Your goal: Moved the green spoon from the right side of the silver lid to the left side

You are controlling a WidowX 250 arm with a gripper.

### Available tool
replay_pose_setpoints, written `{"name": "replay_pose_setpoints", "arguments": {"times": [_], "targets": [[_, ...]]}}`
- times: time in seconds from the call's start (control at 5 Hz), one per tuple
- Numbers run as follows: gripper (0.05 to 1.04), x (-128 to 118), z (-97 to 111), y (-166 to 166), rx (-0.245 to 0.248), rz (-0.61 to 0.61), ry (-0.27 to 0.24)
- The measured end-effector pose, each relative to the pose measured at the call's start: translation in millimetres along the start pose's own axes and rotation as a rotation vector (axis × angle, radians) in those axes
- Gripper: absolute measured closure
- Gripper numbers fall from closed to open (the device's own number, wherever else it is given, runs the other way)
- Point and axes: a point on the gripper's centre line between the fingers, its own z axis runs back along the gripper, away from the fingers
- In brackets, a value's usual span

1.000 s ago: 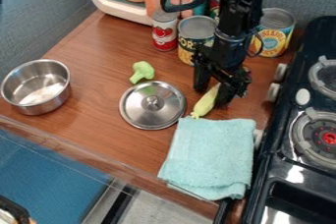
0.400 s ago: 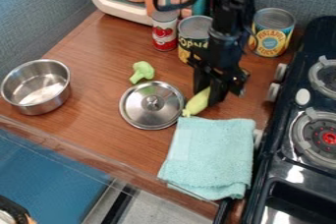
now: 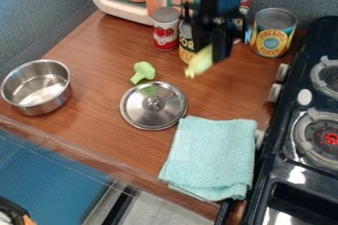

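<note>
The gripper (image 3: 210, 48) is raised over the back of the counter, right of the lid's upper edge and in front of the cans. Shut between its fingers is a pale green elongated toy (image 3: 200, 62), held off the counter and tilted, with its narrow end down and left; its upper end is hidden by the gripper. No spoon shape can be made out on it. The silver lid (image 3: 141, 106) lies flat on the counter, knob up.
Green broccoli (image 3: 143, 71) lies just behind the lid, with a steel pot (image 3: 23, 101) farther left. A folded teal towel (image 3: 211, 157) is front right, beside the stove (image 3: 284, 162). Cans, including a pineapple can (image 3: 272, 34), stand at the back.
The gripper first shifted slightly left with the pale green toy, then rose and moved toward the back, carrying it off the counter from between lid and towel.
</note>
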Motion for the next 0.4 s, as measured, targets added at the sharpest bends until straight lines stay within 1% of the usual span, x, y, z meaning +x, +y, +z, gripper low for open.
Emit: {"name": "replay_pose_setpoints", "arguments": {"times": [0.2,0.4], "targets": [[0.683,-31,50,6,-0.034,0.065,-0.039],[0.691,-71,72,5,-0.02,0.115,0.03]]}}
